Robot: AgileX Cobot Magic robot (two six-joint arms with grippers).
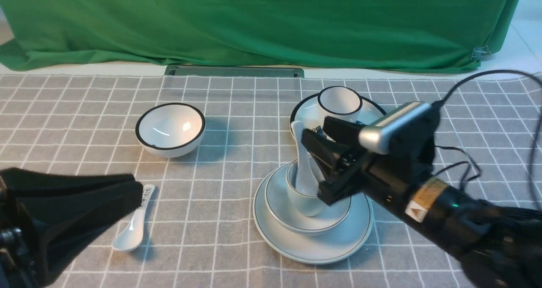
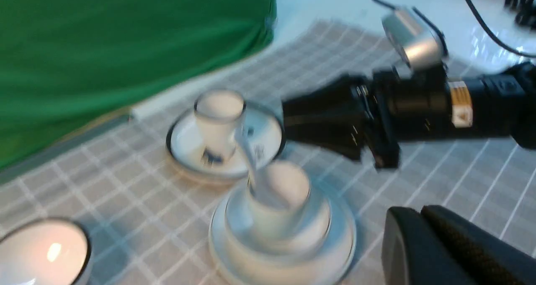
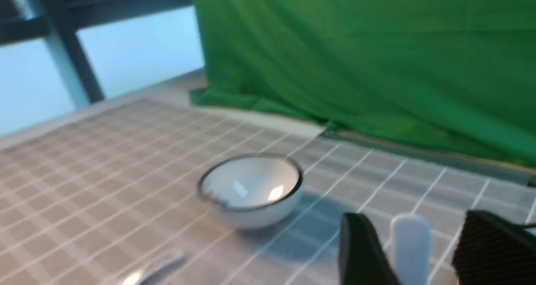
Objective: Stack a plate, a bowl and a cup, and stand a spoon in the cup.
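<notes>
Stack, front view: plate (image 1: 353,237) flat on the checked table (image 1: 211,173), bowl (image 1: 277,203) sitting in it, cup (image 1: 302,203) inside the bowl. The spoon (image 1: 300,161) stands in the cup, handle up and slightly tilted; its scoop end is hidden by the cup wall. The upper right of the cup and part of the bowl are covered by the right claw (image 1: 315,130).

State of right claw: wide. The right wrist view shows the handle top between the 2 fingers (image 3: 360,251), with a gap on each side. The stack below is cut off there.

State of left claw (image 1: 136,187): fingers pressed together, holding nothing, high above the table's near left. Its body is cut off by the frame edge. In the front view its tip shows just beside the handle end of a 2nd spoon (image 1: 134,226) with black marks, lying flat.

Far side: black-rimmed bowl (image 1: 170,129) alone at left. At right, black-rimmed cup (image 1: 339,101) on a black-rimmed plate (image 1: 374,106), near part hidden behind the right claw.

The left wrist view is motion-blurred; rim lines and markings are unreadable there.
</notes>
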